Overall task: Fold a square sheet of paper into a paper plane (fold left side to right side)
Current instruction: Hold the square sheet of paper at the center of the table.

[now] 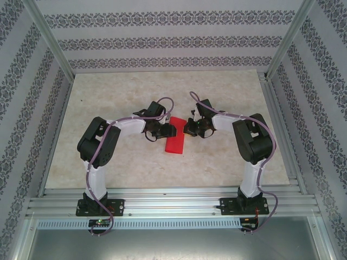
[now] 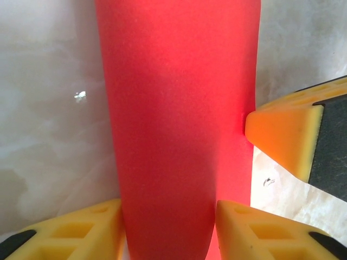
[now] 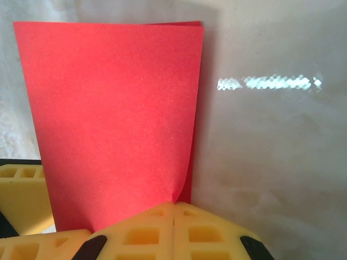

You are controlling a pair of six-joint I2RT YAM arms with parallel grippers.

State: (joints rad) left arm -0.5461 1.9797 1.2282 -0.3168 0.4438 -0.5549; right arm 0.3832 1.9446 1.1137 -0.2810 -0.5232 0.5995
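Note:
The red sheet of paper (image 1: 174, 142) lies on the table between the two arms, folded over into a rectangle (image 3: 114, 119). Its upper layer bows upward (image 2: 179, 108). My left gripper (image 2: 168, 227) is open, with a yellow finger on each side of the bowed layer, both close against it. My right gripper (image 3: 174, 208) is shut, its joined tips resting at the paper's right edge where the upper layer curls down. One right finger (image 2: 282, 135) touches that edge in the left wrist view. From above, the left gripper (image 1: 165, 130) and right gripper (image 1: 187, 128) face each other over the paper.
The pale marbled tabletop (image 1: 227, 103) stretches around the paper. Patterned walls and aluminium frame rails (image 1: 162, 197) enclose the workspace. A left finger (image 3: 19, 189) shows at the lower left of the right wrist view.

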